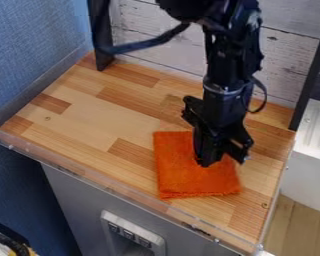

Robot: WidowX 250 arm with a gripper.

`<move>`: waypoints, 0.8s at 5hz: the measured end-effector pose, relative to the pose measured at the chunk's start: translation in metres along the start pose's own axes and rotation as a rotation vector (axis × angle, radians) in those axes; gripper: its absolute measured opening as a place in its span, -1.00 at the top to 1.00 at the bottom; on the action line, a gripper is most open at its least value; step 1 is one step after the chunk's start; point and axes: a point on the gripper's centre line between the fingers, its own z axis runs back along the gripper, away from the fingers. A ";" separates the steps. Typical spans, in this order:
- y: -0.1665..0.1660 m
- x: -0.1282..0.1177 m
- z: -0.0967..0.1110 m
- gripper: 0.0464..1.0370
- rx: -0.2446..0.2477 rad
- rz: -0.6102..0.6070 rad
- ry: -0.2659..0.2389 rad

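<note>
The black gripper (223, 158) hangs from the top of the view, low over the right part of an orange cloth (183, 172). Its two fingers stand apart, with orange fabric visible between their tips. The cloth lies flat as a rough rectangle on the wooden surface (96, 117), right of the middle. The gripper hides the cloth's upper right part, and whether the fingertips touch the fabric I cannot tell.
A clear low rim (76, 169) runs along the front edge of the wooden surface. Behind stands a whitewashed plank wall (156, 35) between dark posts. A blue wall is at the left, and a white unit (313, 150) adjoins the right side.
</note>
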 end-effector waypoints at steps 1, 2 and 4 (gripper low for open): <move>0.002 0.001 -0.014 0.98 0.010 0.001 0.010; 0.004 0.003 -0.024 0.98 0.018 -0.005 0.003; 0.030 0.008 -0.026 0.98 0.035 0.084 -0.023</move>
